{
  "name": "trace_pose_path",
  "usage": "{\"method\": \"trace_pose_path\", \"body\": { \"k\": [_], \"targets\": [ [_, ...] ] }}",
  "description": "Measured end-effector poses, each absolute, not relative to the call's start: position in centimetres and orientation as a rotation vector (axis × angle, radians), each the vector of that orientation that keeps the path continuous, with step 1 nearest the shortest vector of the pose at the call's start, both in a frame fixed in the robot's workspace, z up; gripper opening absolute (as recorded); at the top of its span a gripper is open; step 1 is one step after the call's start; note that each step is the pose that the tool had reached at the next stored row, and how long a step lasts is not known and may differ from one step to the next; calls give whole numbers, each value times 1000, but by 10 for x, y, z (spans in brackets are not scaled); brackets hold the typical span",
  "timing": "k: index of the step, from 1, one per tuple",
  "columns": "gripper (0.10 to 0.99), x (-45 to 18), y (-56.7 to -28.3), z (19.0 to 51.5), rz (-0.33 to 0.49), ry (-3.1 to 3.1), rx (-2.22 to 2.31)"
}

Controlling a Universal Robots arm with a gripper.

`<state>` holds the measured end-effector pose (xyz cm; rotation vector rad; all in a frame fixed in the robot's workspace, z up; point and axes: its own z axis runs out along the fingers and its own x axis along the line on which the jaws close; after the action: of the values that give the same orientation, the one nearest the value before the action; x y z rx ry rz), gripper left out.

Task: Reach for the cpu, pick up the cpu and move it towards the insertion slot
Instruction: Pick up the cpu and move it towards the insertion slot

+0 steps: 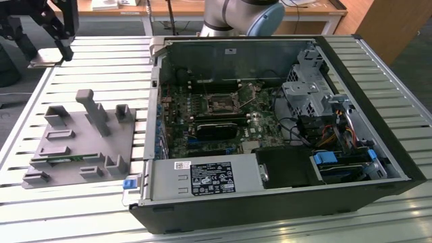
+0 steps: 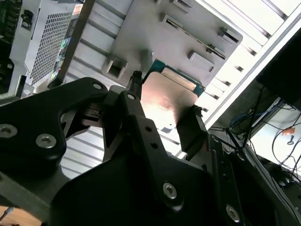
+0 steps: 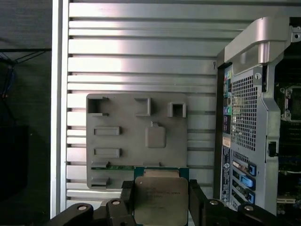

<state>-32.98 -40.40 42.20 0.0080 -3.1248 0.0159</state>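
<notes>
The cpu (image 1: pixel 44 58), a flat silvery square chip with a green rim, hangs above the slatted table's far corner at the exterior view's left. My gripper (image 1: pixel 47 50) is shut on it. In both wrist views the black fingers (image 3: pixel 127 197) press on two opposite edges of the cpu (image 3: pixel 161 201) (image 2: pixel 165 100). The insertion slot (image 1: pixel 219 103), a metal-framed square socket, lies on the motherboard inside the open computer case (image 1: pixel 378 126), well toward the exterior view's right of the gripper.
A grey fixture plate (image 1: pixel 81 144) with upright posts and a green memory stick (image 1: pixel 64 158) lies on the table (image 1: pixel 101 71) below the held chip (image 3: pixel 136 136). The case's metal wall (image 3: pixel 244 108) stands between the gripper and the motherboard. A silvery-grey power supply (image 1: pixel 202 179) fills the case's near side.
</notes>
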Motion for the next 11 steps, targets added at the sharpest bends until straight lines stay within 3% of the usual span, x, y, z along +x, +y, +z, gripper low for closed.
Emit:
{"method": "trace_pose_path", "body": {
  "k": [11],
  "targets": [
    [545,-303,-404,422,16,-3123,8]
  ]
}}
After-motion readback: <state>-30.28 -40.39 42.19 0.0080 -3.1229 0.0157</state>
